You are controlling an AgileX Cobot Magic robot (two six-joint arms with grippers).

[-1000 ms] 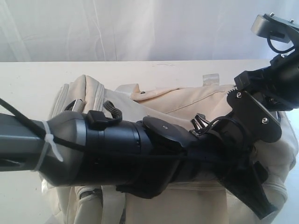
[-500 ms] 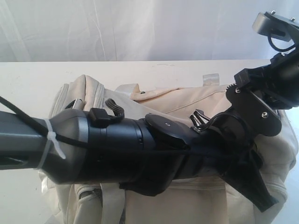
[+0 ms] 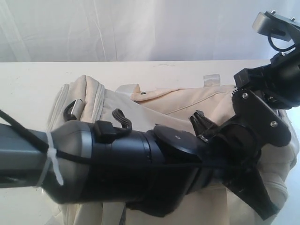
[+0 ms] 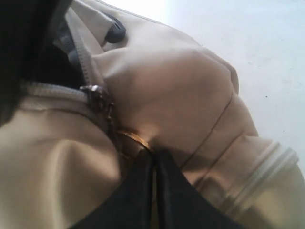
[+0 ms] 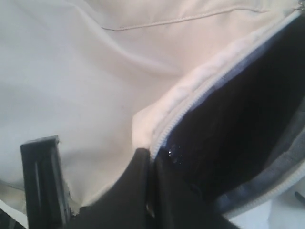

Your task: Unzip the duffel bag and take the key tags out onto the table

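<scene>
We find the duffel bag [image 3: 187, 101] lying on the table [image 3: 28, 79], already open along part of its length. The right wrist view shows a dark interior [image 5: 228, 119] behind a parted row of zip teeth [image 5: 202, 88]. The key tags appear in no view; we judge them to be inside the bag, unconfirmed. The left gripper [image 4: 153, 160] is pinched narrow, with the brass-coloured pull tab [image 4: 135, 140] running in between its tips just below the zipper slider [image 4: 97, 93], and we judge the tab held. The right gripper [image 5: 151, 160] is likewise closed, nipping the bag's cream rim beside the teeth. First hazard: only the end of the thin tab seems to be caught, so a pull angled away from the track could lever it out of the tips. Second: cream cloth bulges tight against the slider, and a fold drawn under it would jam the zip. Third: the rim is soft fabric, and if the right-hand pinch slips, we expect the whole bag to drag across the table instead of unzipping. Fourth: the left arm [image 3: 117, 164] fills most of the exterior view and overlaps the right arm [image 3: 276, 79] at the bag's right end. We cannot tell their clearance there, so contact between them is possible. A lost grip would also show only in the wrist views. How much track remains to be opened we cannot tell.
</scene>
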